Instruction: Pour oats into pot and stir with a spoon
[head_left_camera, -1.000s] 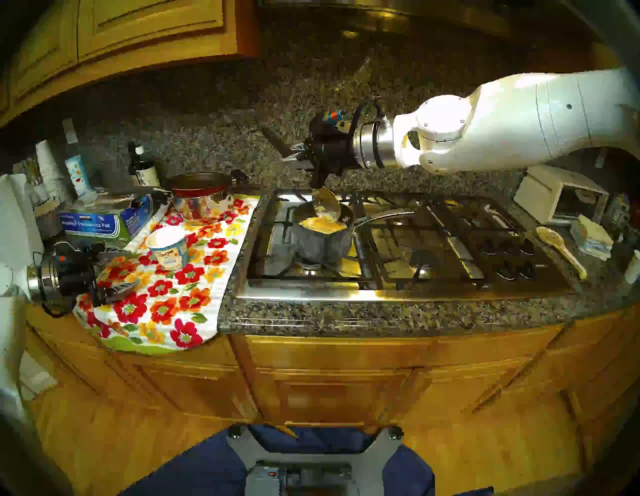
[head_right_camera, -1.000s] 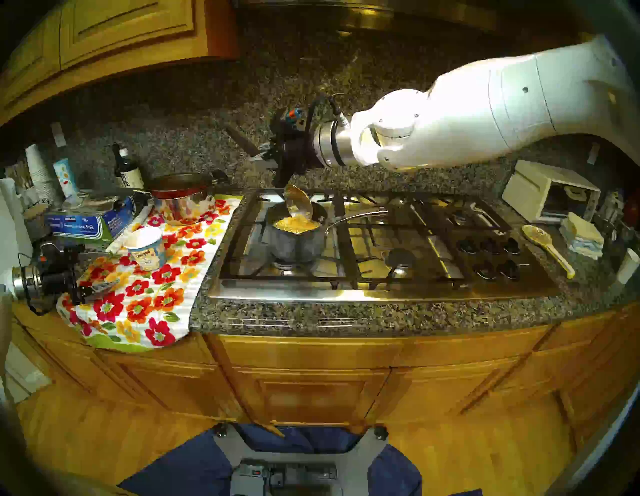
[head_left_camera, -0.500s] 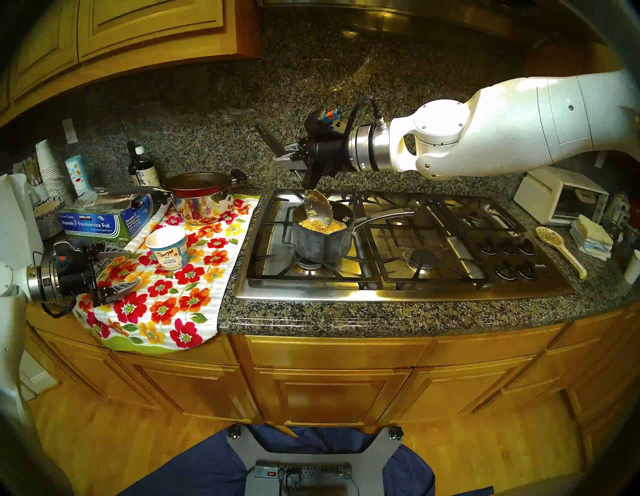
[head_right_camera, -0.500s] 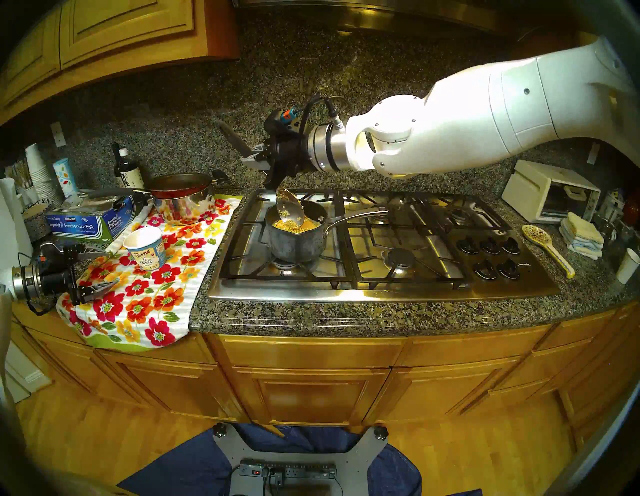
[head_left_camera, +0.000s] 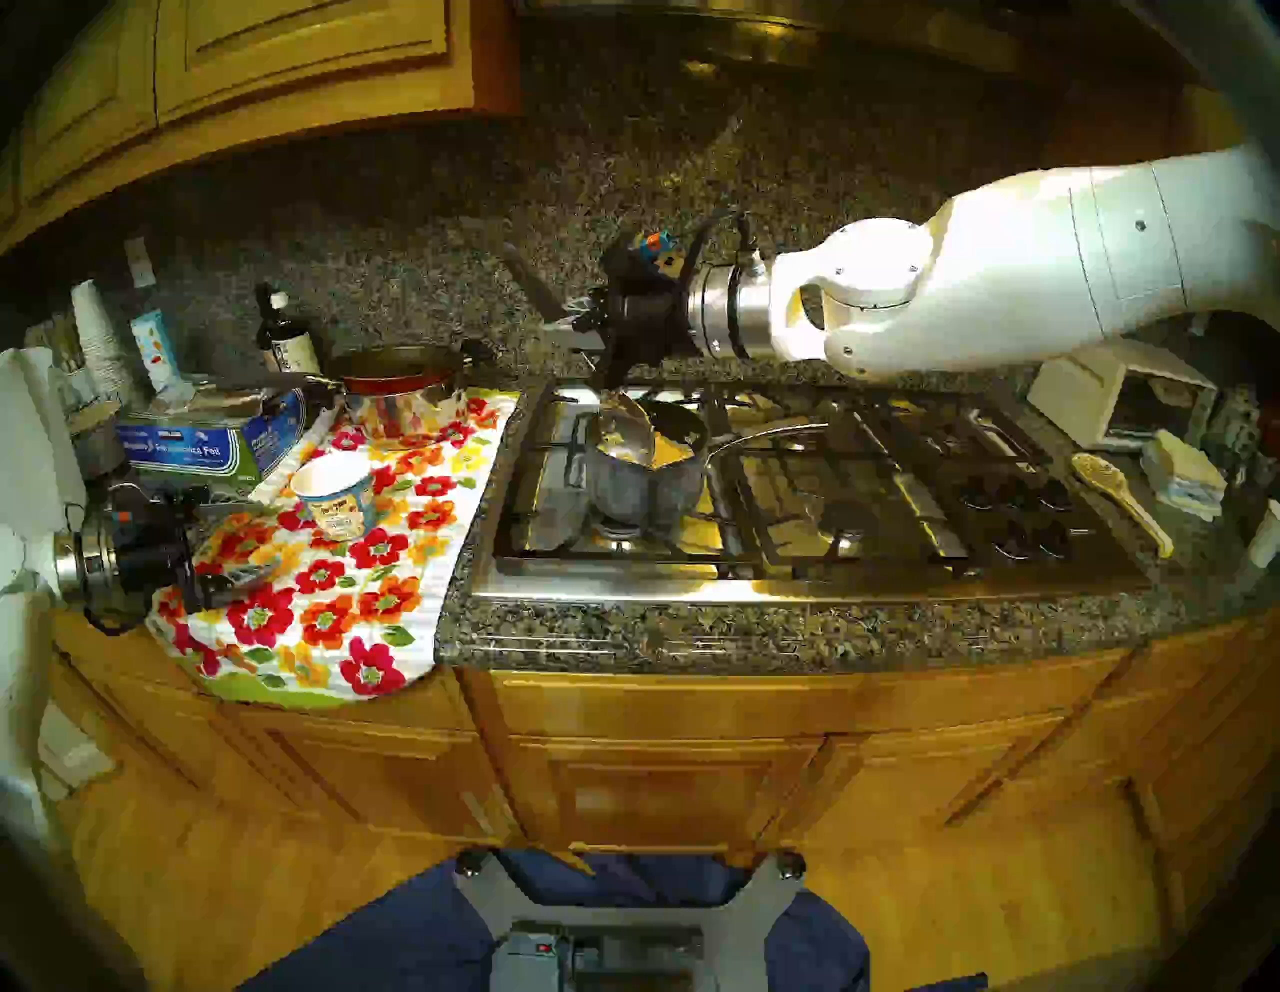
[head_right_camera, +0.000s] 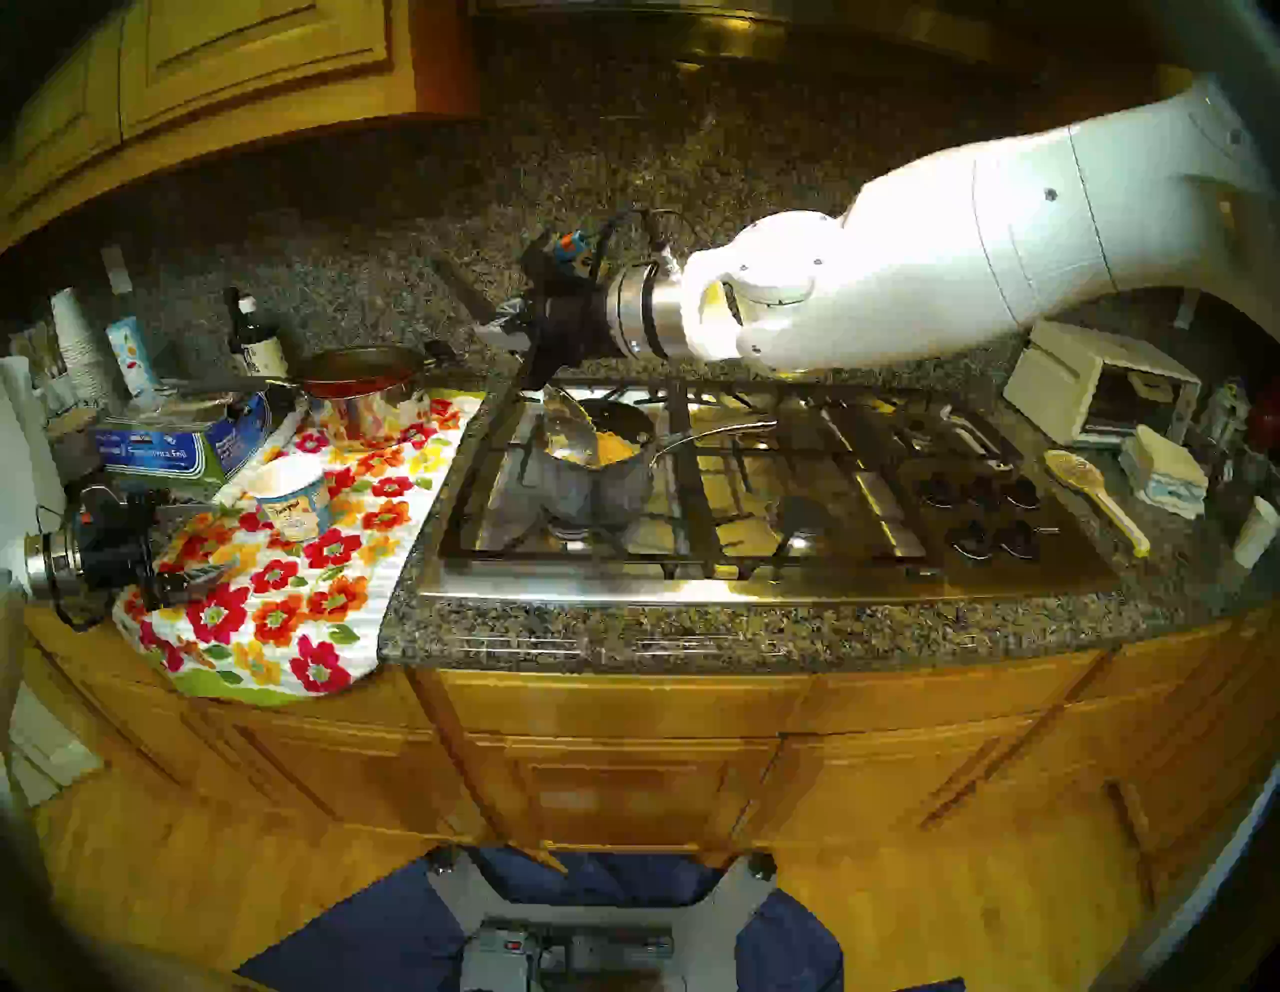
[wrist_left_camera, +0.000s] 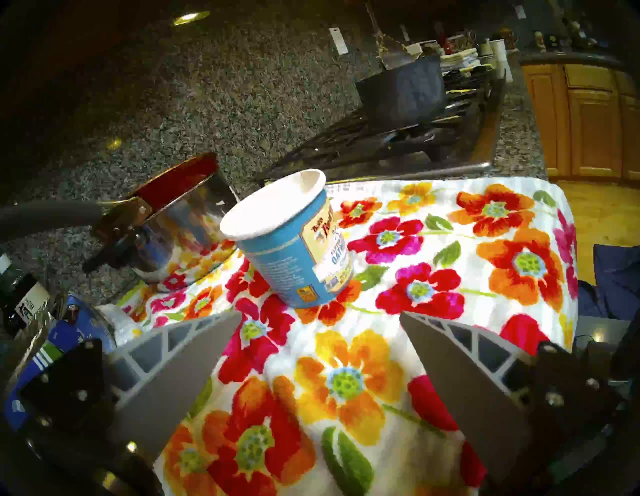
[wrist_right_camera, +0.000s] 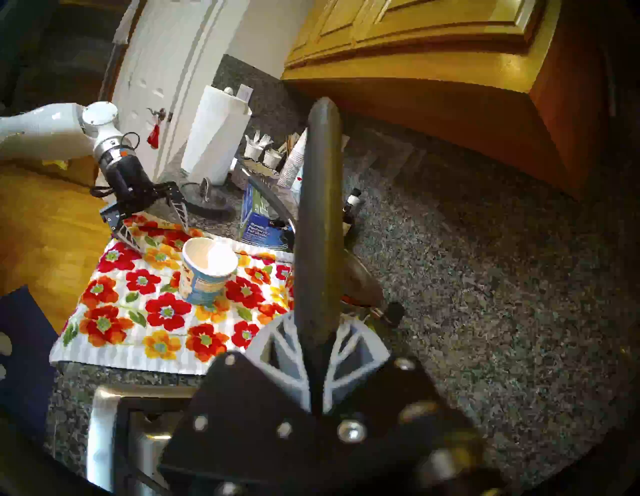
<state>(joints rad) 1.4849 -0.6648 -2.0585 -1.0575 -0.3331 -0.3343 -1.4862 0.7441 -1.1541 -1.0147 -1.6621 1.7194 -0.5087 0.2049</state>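
The dark grey pot (head_left_camera: 644, 485) stands on the front-left burner with yellow oats (head_left_camera: 670, 454) inside. My right gripper (head_left_camera: 575, 322) hovers above and behind it, shut on the black handle (wrist_right_camera: 320, 207) of the spoon (head_left_camera: 623, 429). The spoon's silver bowl dips into the oats at the pot's left side. The white and blue oatmeal cup (head_left_camera: 336, 495) stands upright on the floral towel (head_left_camera: 360, 609). My left gripper (wrist_left_camera: 320, 313) rests open just short of the cup (wrist_left_camera: 294, 242), holding nothing.
A shiny steel pot with a red pan (head_left_camera: 402, 388) on it stands behind the cup. A foil box (head_left_camera: 208, 443) and a bottle (head_left_camera: 284, 339) crowd the left counter. A speckled spoon rest (head_left_camera: 1115, 495) and a toaster oven (head_left_camera: 1122, 398) lie right of the stove (head_left_camera: 866, 499).
The right wrist has shifted left. The spoon's bowl has sunk from above the oats into the pot's left side. The left arm and the cup have not moved.
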